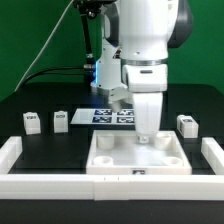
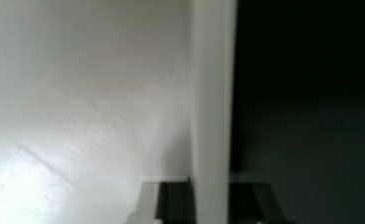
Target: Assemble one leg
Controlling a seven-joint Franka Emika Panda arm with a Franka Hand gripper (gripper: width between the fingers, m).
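Three small white legs with tags stand on the black table in the exterior view: two at its left [image 1: 32, 122] [image 1: 60, 120] and one at its right [image 1: 187, 124]. None of them is held. My gripper [image 1: 148, 134] points straight down at the far rim of the large white tray-like piece [image 1: 104, 160]. In the wrist view the gripper [image 2: 211, 203] straddles that raised rim [image 2: 211, 80], with one dark finger [image 2: 172, 203] against each side. The tray's flat white face [image 2: 72, 110] lies on one side of the rim and the dark table on the other.
The marker board [image 1: 108, 116] lies behind the tray, partly hidden by the arm. A white raised border runs along the exterior view's left [image 1: 10, 155], right [image 1: 212, 155] and front [image 1: 60, 186] of the work area. Cables hang at the back.
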